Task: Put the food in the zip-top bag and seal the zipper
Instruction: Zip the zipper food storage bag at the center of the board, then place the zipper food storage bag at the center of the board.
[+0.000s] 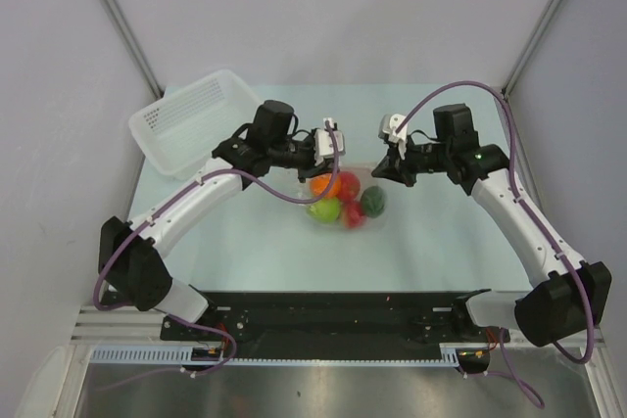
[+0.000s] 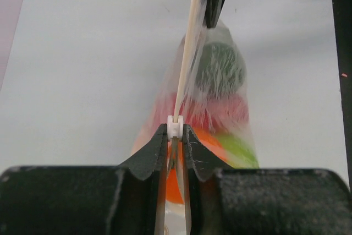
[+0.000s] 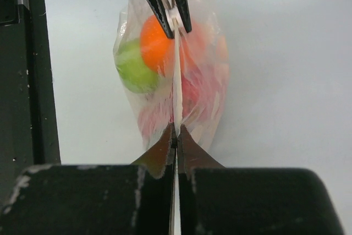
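Observation:
The zip-top bag hangs just over the table middle, held up by its top edge between both grippers. Inside it lies the food: an orange piece, a light green one, two red ones and a dark green one. My left gripper is shut on the zipper at its small white slider. My right gripper is shut on the other end of the same strip. From above, the left gripper and the right gripper face each other across the bag.
A white perforated basket stands tilted at the back left corner of the table. Grey walls close in the table on the left, the right and the far side.

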